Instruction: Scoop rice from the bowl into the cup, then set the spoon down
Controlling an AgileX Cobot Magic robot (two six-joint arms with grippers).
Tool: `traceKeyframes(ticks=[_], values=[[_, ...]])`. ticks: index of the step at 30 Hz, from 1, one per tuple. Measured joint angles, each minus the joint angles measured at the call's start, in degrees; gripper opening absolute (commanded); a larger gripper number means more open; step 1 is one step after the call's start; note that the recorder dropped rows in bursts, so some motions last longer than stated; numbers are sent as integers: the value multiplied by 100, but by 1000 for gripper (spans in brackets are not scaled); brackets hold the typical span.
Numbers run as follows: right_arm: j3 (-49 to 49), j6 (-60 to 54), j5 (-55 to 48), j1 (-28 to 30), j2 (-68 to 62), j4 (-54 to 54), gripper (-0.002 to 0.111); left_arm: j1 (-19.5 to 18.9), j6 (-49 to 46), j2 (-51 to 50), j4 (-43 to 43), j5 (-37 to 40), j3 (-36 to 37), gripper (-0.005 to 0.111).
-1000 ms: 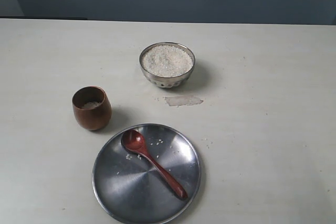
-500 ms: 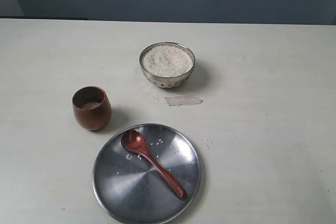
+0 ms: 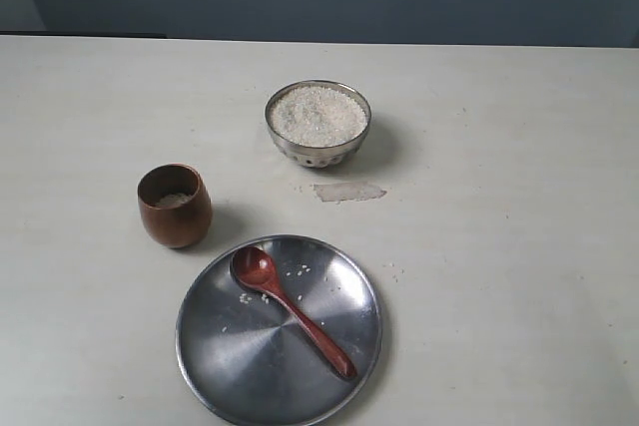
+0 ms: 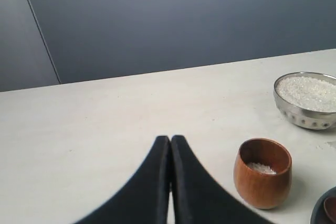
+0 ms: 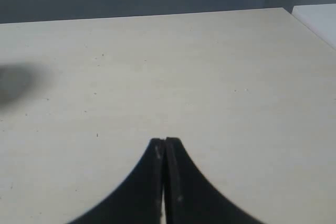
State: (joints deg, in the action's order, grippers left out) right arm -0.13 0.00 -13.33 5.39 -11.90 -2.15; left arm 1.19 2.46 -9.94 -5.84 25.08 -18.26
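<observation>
Wooden spoon [image 3: 290, 311] lies on the steel plate [image 3: 230, 366], near the cup [image 3: 175, 209]; bowl [image 3: 318, 155] of rice [image 3: 318, 115] sits behind on the bench [image 3: 499, 246]. Jaws of left gripper [image 4: 170, 139] and right gripper [image 5: 165, 141] pressed together, holding nothing.

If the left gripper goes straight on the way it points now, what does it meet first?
Probably nothing: ahead of the left gripper lies only bare table. The cup stands beside that line, though depth is unclear.
</observation>
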Motion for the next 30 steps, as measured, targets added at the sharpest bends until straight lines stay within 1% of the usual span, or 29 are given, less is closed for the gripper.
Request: traceKeyframes(ticks=[3, 8, 12, 15, 24, 30], values=[[0, 0, 0, 0, 0, 0, 0, 0, 0, 284, 0, -82, 252, 0], [0, 0, 0, 0, 0, 0, 0, 0, 0, 850, 0, -493, 661, 0], [0, 0, 9, 0, 0, 0, 0, 0, 0, 958, 50, -743, 1059, 0], [0, 0, 9, 0, 0, 0, 0, 0, 0, 958, 108, -761, 1276, 0], [0, 0, 24, 0, 0, 0, 0, 0, 0, 958, 133, -770, 1641, 0], [0, 0, 24, 0, 0, 0, 0, 0, 0, 958, 133, -770, 1652, 0]])
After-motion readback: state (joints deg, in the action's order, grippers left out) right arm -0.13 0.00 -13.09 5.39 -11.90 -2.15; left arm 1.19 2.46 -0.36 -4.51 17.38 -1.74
